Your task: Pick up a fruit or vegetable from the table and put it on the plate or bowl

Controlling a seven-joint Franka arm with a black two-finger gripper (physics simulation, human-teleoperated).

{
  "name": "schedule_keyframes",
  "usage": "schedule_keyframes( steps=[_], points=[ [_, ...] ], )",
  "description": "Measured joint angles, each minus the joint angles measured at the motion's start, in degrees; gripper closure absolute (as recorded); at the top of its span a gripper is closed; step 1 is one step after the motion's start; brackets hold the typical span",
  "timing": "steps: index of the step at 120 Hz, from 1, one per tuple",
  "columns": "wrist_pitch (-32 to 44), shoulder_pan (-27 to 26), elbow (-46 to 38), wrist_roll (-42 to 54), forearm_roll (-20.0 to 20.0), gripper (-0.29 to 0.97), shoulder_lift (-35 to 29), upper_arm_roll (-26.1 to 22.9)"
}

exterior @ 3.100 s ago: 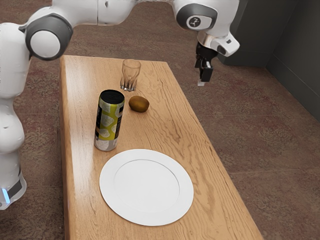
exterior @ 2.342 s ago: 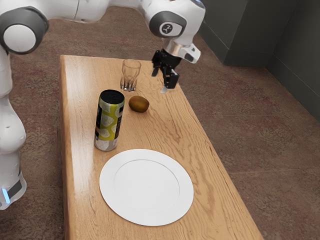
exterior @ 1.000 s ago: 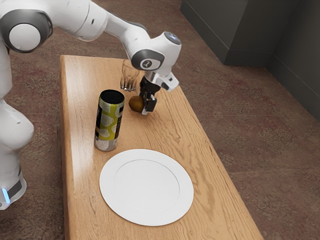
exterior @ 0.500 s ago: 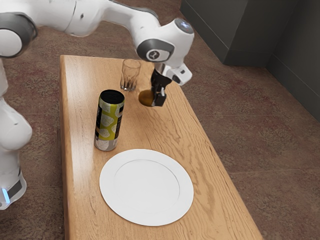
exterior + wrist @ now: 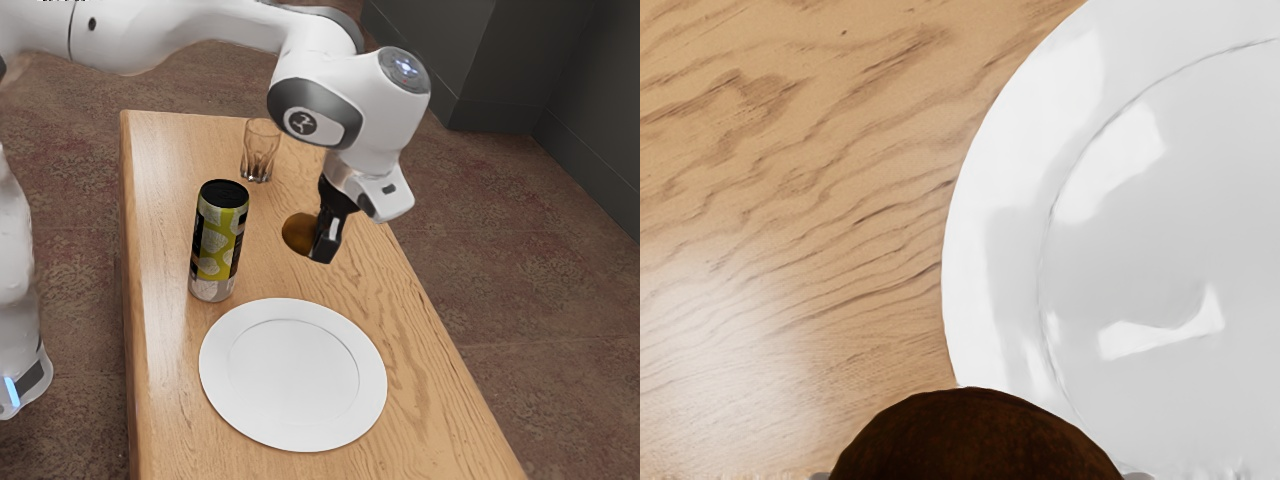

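Domestic room: wooden table (image 5: pixel 385 290), carpeted floor (image 5: pixel 540 250)

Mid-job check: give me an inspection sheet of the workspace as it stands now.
Surface: wooden table, no spills seen.
Job's things: kiwi held off the table, not yet on the plate; plate white, empty.
Clutter: can upright near the plate; glass upright beyond it.
Grippers: gripper shut on the kiwi.
Cables: nothing seen.
Surroundings: brown floor, dark walls.
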Motion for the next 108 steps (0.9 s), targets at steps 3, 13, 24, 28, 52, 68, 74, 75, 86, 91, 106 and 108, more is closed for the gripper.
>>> schedule_keyframes(
  steps=[3,13,24,28,52,68,74,75,86,91,106,108],
  points=[
    [-0.37,-1.53,-0.43,-0.41,-0.08,0.45,0.00,0.47],
    [-1.33,-7.03,-1.12,-2.03,-0.25,0.45,0.05,1.03],
    [-1.97,-10.89,-1.16,-4.00,-0.37,0.45,0.39,-0.13],
    [-2.02,-11.52,-1.14,-4.71,-0.35,0.45,0.74,-1.22],
    [1.96,-12.12,-1.13,-8.17,1.03,0.45,5.54,-5.55],
    [3.79,-11.95,-0.98,-9.69,1.45,0.24,5.92,-5.84],
    [4.21,-11.79,-0.87,-10.11,1.44,0.17,6.12,-5.85],
    [4.27,-11.77,-0.86,-10.17,1.44,0.16,6.15,-5.85],
    [4.79,-11.82,0.50,-10.59,1.46,0.08,7.28,-5.58],
    [4.96,-11.79,3.39,-10.25,1.55,0.06,9.36,-5.18],
    [5.17,-15.12,17.38,-7.37,5.41,0.03,16.11,3.85],
    [5.18,-14.04,18.85,-6.90,5.89,0.02,16.60,5.76]
  ],
)
